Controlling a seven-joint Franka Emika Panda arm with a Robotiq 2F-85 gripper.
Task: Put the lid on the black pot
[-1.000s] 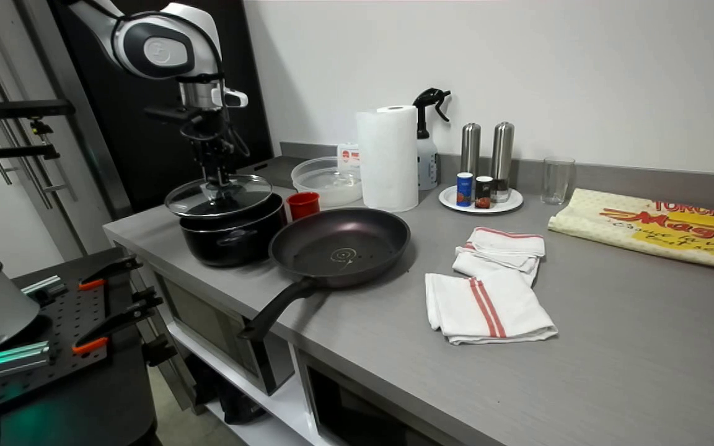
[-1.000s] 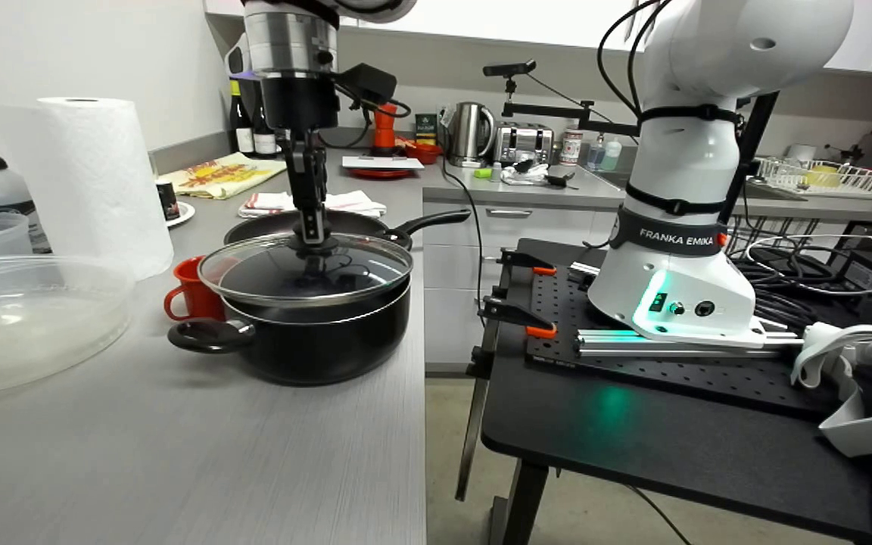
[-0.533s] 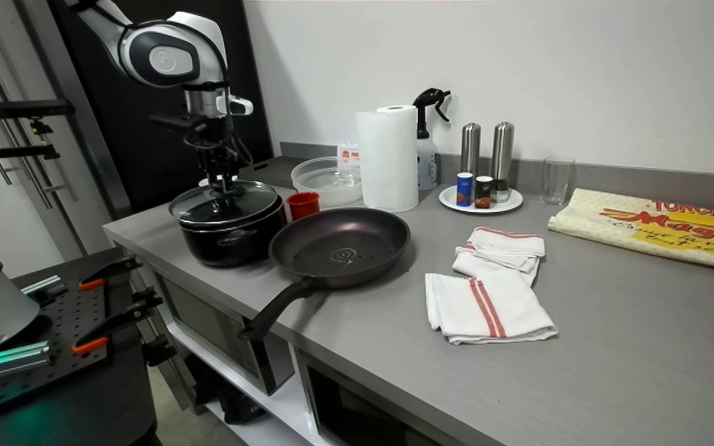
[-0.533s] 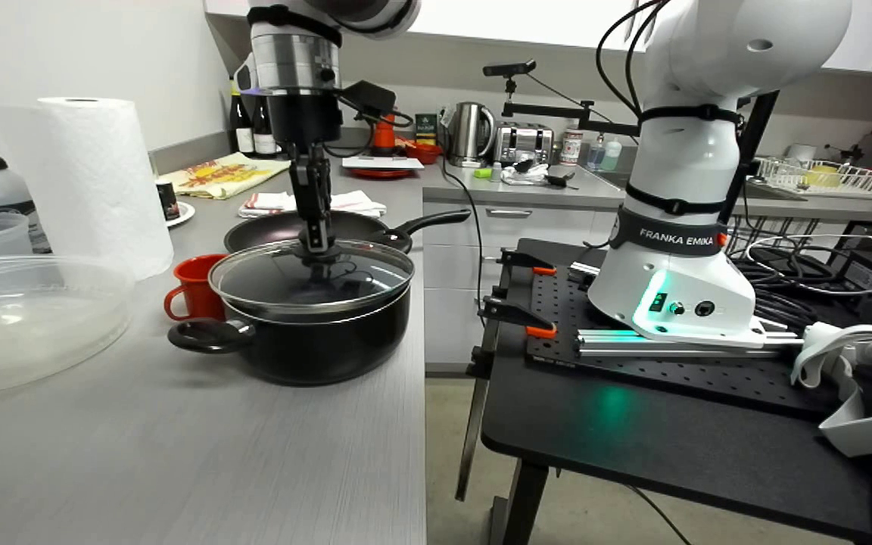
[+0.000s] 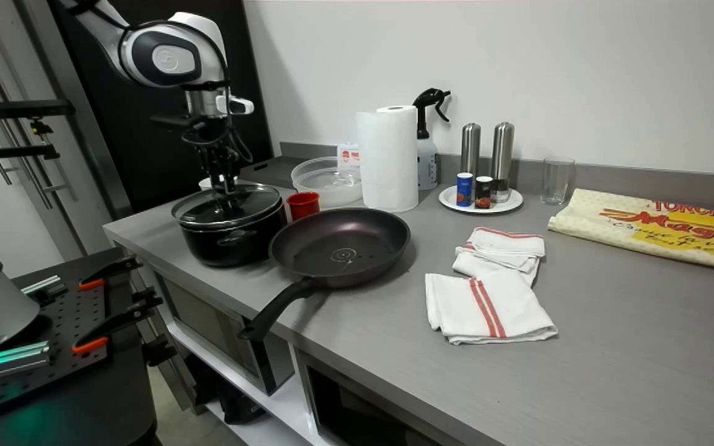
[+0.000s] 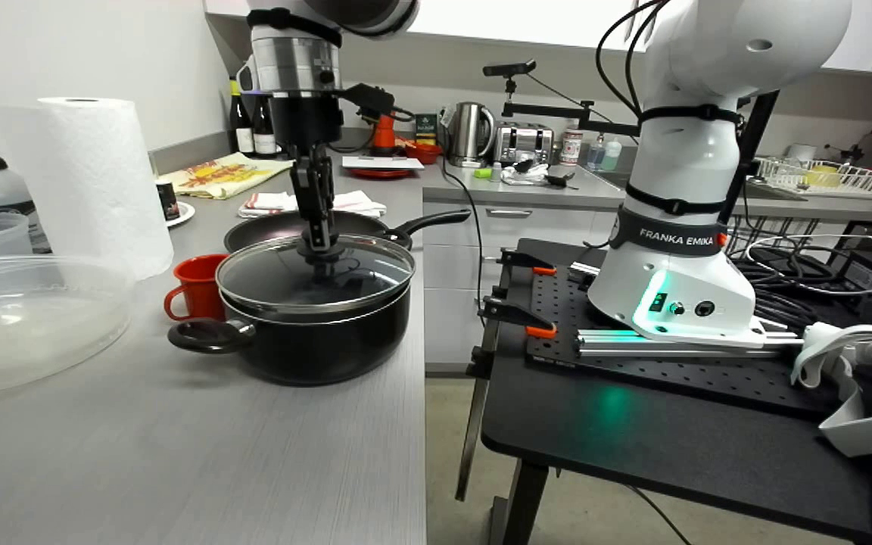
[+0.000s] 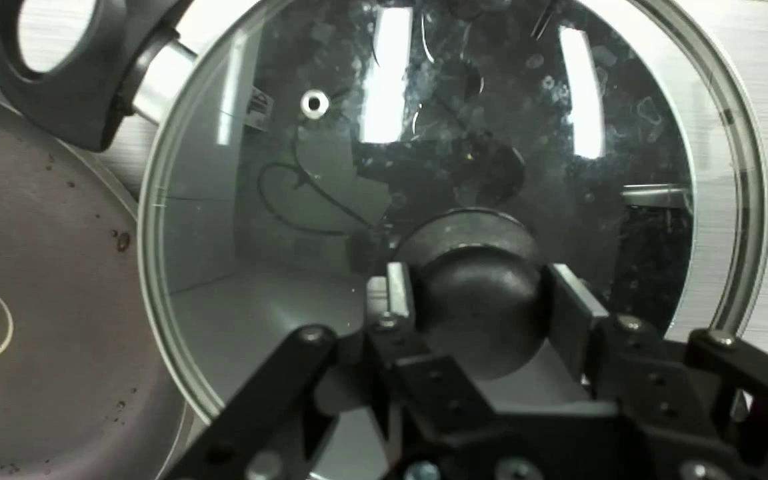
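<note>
Round see-through glass lid with pale metal rim (image 6: 284,276): down it comes! In one second it has dropped and slid sideways, and now it's above the round black low-walled pot (image 6: 322,348).
Black two-fingered gripper (image 7: 483,297): clasping the black ball-shaped knob (image 7: 481,333), a finger on either side.
Pot's mouth: nearly covered, but the lid overhangs on the side away from the wide black frying pan (image 5: 351,241); whether it rests on the pot's edge, I can't tell.
Lid's fit: last stage, I'd judge; a nudge towards the pan, then letting go.
</note>
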